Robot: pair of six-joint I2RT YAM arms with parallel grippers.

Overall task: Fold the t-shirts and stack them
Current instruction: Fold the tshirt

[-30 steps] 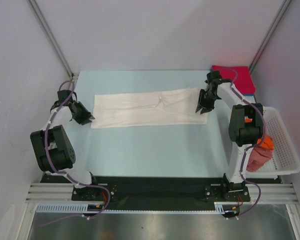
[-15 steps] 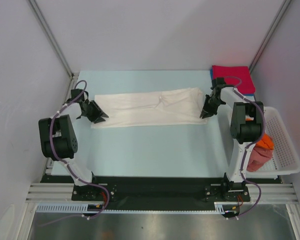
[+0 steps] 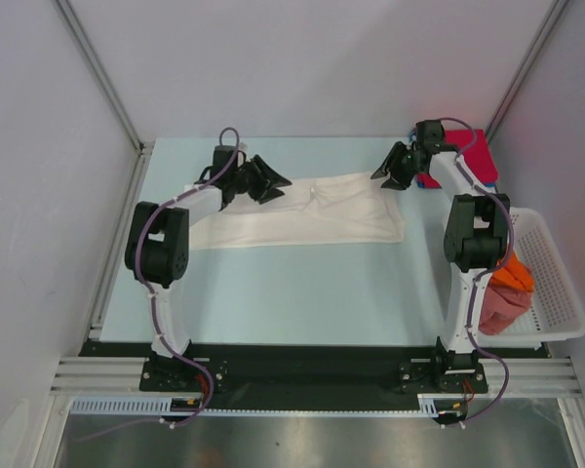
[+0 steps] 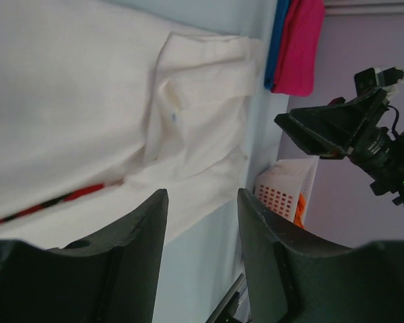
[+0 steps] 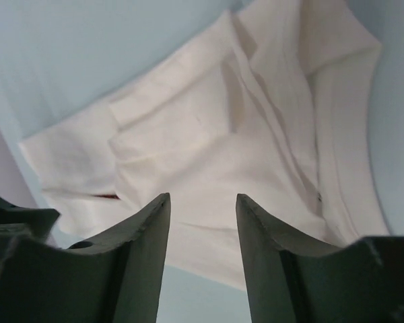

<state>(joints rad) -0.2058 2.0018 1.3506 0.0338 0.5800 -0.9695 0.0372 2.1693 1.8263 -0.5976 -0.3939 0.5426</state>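
Note:
A white t-shirt lies folded in a long strip across the far half of the table; a thin red line of its print shows at a fold in the left wrist view. My left gripper is open and empty, above the strip's far edge left of middle. My right gripper is open and empty, above the strip's far right corner. A folded red t-shirt lies on a blue one at the far right corner; both show in the left wrist view. Orange and pinkish-red shirts sit in the basket.
A white lattice basket stands at the right table edge, beside the right arm's base. Grey walls and metal frame posts close in the table at the back and sides. The near half of the light blue table shows bare surface.
My left gripper has swung from the strip's left end up and right to its far edge. My right gripper has risen from the strip's right end toward the far right corner. The shirt's right end has stayed in place.

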